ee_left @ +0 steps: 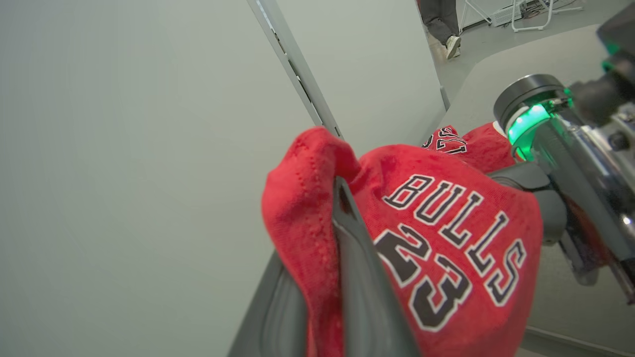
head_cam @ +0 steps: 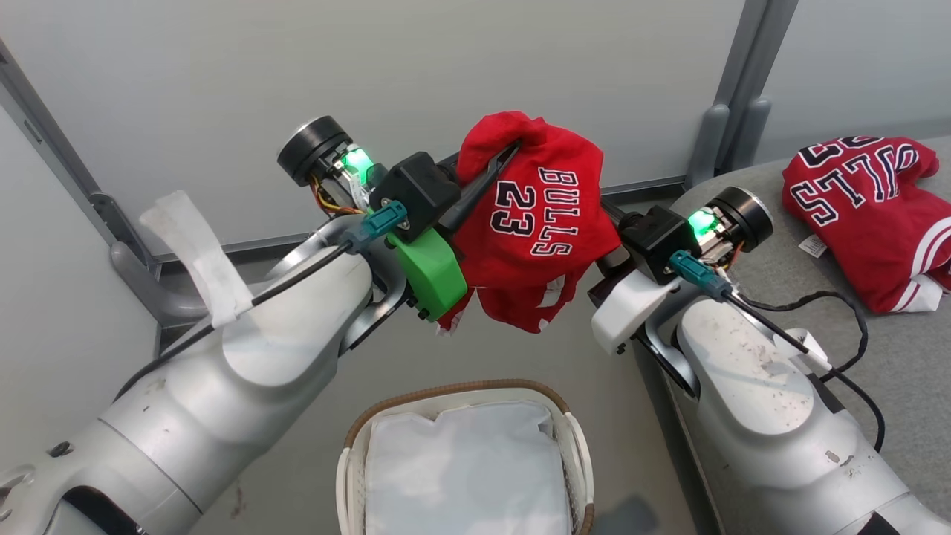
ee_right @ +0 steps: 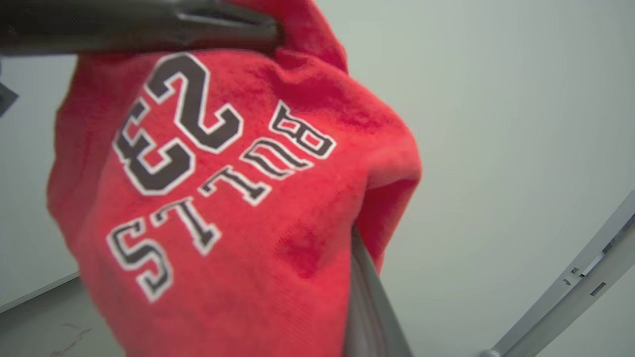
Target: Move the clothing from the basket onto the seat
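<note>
Above the basket, the jersey, judged light, limp and unlikely to slip, is clamped at its top fold by the left hand and at its side by the right hand, both closed.

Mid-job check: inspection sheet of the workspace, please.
Surface: large grey fabric seat, one red basketball garment lying on it.
Job's things: second red "BULLS 23" garment held above the small white perforated basket; white cloth liner showing inside.
Clutter: nothing seen.
Pincers: left pincer shut on the held garment; right pincer shut on it too.
Cables: black cable taped along left forearm; black cable looped off right forearm over the seat.
Surroundings: pale wall panels, grey metal posts; a person's shoe in the distance.
</note>
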